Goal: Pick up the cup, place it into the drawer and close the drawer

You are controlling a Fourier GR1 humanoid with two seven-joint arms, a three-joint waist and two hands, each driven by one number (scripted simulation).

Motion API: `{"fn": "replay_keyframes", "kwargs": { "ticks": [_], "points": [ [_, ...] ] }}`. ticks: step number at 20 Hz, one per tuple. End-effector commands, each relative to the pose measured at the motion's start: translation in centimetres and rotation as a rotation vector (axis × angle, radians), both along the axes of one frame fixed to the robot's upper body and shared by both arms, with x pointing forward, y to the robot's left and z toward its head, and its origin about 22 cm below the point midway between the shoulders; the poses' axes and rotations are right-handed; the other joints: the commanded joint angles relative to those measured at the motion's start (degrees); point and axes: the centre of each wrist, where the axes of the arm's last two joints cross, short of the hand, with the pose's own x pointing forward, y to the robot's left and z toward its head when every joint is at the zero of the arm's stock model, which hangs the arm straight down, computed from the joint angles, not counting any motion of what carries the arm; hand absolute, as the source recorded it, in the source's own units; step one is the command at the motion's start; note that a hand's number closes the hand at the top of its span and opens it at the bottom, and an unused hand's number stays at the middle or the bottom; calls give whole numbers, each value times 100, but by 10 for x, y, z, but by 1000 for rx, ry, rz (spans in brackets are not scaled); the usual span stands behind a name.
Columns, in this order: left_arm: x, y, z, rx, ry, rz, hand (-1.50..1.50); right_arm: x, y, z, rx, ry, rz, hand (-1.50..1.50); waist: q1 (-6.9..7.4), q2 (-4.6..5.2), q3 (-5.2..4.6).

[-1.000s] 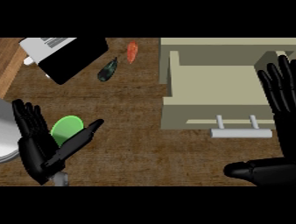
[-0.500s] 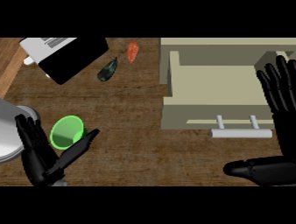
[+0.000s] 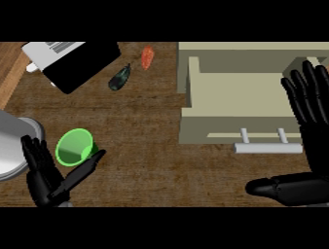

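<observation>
Fingers of my left hand (image 3: 52, 177) are straight and spread, thumb angled out toward the right, closed on nothing. The green cup (image 3: 75, 147) lies just beyond them on the wooden counter (image 3: 146, 160), near the left side, its open mouth facing up; whether the thumb tip touches its wall I cannot tell.

Handling, as I judge it: a small, thin-walled, rigid cup, light and smooth, liable to slide or roll if nudged. Best hold is across the body, thumb on one side of the wall and fingers on the other, just below the rim.

Compared with one second ago, the left hand has moved nearer and lower in the view and its fingers have opened away from the cup, so the cup now shows whole where it was half hidden.

Further right, the drawer (image 3: 239, 95) stands open, its handle (image 3: 268, 146) on the near front. My right hand (image 3: 318, 141) rests beside it, fingers straight and pointing far, unchanged.

Left of the cup sits a grey appliance (image 3: 2, 146).
</observation>
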Motion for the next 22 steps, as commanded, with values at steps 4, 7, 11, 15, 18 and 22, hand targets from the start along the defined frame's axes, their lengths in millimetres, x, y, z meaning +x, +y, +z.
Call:
{"fn": "replay_keyframes", "kwargs": {
  "ticks": [4, 7, 11, 15, 18, 22],
  "points": [
    [12, 0, -43, -6, -1, 40, -150, -7, 0, 13, 7, -6, -1, -150, -25, 3, -2],
    [-7, 9, -44, -31, -1, 35, -150, -5, -11, -8, -8, -2, -12, -150, -2, 1, 2],
    [-19, 32, -63, -35, -5, 48, -150, -3, -4, 5, -14, -6, 7, -150, 4, 1, 1],
    [-17, 13, -79, -17, 11, 39, -150, -16, -2, 5, 8, 4, 13, -150, -12, 0, 1],
    [-12, 32, -82, -31, 4, 43, -150, -20, 1, 5, 7, 28, -3, -150, -14, 0, 1],
    [-8, 31, -79, -9, 10, 18, -150, -23, -5, 10, -20, 8, 1, -150, -12, -2, 2]
  ]
}}
